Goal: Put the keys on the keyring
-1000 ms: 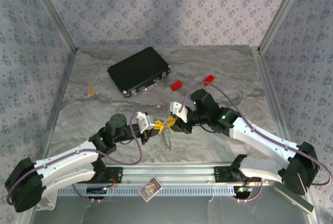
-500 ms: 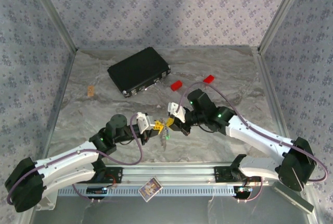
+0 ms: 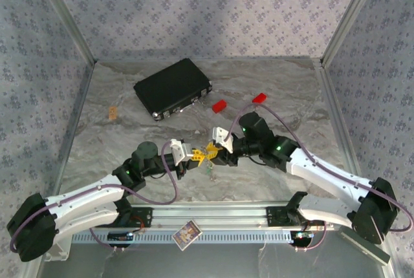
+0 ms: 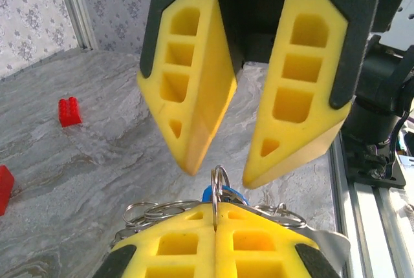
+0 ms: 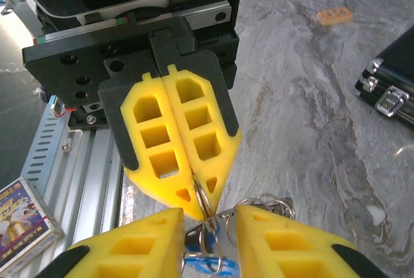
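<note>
Left end effector (image 4: 215,207) pressed together, pinching keyring (image 4: 220,182) upright above near-centre surface (image 4: 97,136). Right end effector (image 5: 208,218) spread, flanking keyring, gripping nothing. Blue-headed key (image 5: 204,265) among loops; threaded or not, unclear. Advice: left holds steady, right closes squarely on key head.

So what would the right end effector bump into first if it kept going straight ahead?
Probably the metal rings hanging between the open fingers of the right end effector, pinched by the left end effector; its closed tips sit just behind.
</note>
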### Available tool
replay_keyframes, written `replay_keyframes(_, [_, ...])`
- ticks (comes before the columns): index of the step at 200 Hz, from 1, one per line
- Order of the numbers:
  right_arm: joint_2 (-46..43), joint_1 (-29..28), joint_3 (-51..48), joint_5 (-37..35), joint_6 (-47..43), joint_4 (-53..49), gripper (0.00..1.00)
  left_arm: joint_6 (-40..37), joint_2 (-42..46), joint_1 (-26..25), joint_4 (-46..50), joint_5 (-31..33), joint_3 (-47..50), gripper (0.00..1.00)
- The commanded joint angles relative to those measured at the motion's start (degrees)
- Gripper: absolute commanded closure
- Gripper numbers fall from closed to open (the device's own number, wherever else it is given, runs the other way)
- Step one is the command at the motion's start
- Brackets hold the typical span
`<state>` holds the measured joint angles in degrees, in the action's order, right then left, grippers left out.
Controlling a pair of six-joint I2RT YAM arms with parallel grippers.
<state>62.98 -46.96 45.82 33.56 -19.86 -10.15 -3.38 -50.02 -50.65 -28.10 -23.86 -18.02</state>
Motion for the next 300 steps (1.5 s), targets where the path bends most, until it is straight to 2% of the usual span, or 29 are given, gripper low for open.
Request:
replay_keyframes(1, [1.32, -0.20, -0.20, 1.73, 0.51, 1.92, 0.79, 0.40, 0.27, -0.30, -4.77, -2.07, -0.54, 1.00])
replay_keyframes(24, [2.40, -0.23, 0.53, 2.35, -0.19, 1.08, 0.86, 0.65, 0.32, -0.28, -5.35, -2.15, -0.49, 1.00])
replay_keyframes(38, [2.48, -0.16, 1.09, 2.74, -0.59, 0.63, 1.00, 0.63, 0.14, -0.26, -5.31, -1.94, -0.57, 1.00])
replay_keyframes(50, [2.09, -0.23, 1.54, 2.44, -1.06, -0.19, 1.00, 0.72, 0.06, -0.26, -3.74, -0.45, -1.18, 1.00])
replay_keyframes(59, [1.69, -0.16, 2.24, 1.60, -1.97, -1.73, 1.00, 0.58, 0.24, -0.27, -1.16, 1.17, -1.93, 0.91])
replay_keyframes(69, [1.60, -0.39, 3.96, -0.14, -3.75, -5.08, 1.00, -0.30, 0.61, -0.27, 2.87, 2.65, -3.27, 0.73])
replay_keyframes(78, [2.00, -0.54, 6.10, -1.98, -5.85, -9.17, 1.00, -1.48, 0.82, -0.24, 7.64, 3.35, -4.96, 0.69])
replay_keyframes(91, [3.12, -1.20, 9.35, -5.00, -8.84, -14.81, 1.00, -3.58, 0.87, -0.25, 13.25, 3.47, -7.02, 0.70])
replay_keyframes(108, [4.91, -2.24, 12.71, -7.79, -11.79, -20.05, 1.00, -5.22, 0.31, -0.27, 17.54, 3.08, -9.05, 0.77])
replay_keyframes(143, [7.77, -4.53, 17.41, -9.47, -14.75, -24.03, 1.00, -5.68, -1.15, -0.24, 17.37, 2.28, -9.94, 0.80])
replay_keyframes(178, [7.85, -4.72, 18.11, -6.50, -14.03, -24.04, 1.00, -6.14, -1.07, -0.24, 16.52, 1.38, -9.51, 1.00])
replay_keyframes(189, [7.19, -4.16, 17.31, -5.46, -12.43, -22.80, 1.00, -6.11, -0.72, -0.24, 16.07, 1.12, -9.15, 1.00])
replay_keyframes(204, [5.12, -1.54, 14.03, -1.77, -8.89, -18.67, 0.75, -5.44, 0.06, -0.26, 13.57, 1.02, -7.80, 1.00])
replay_keyframes(220, [3.11, 1.06, 9.55, 2.01, -4.69, -12.80, 0.68, -4.34, 1.19, -0.29, 8.93, 0.96, -5.39, 1.00])
replay_keyframes(249, [2.50, 1.85, 5.57, 3.53, -1.42, -7.65, 0.66, -3.07, 2.20, -0.25, 3.28, 0.33, -2.79, 1.00])
replay_keyframes(300, [3.88, 1.87, 3.35, 5.20, 0.34, -3.85, 0.67, -1.77, 1.93, -0.25, -0.44, 0.06, -1.14, 1.00])
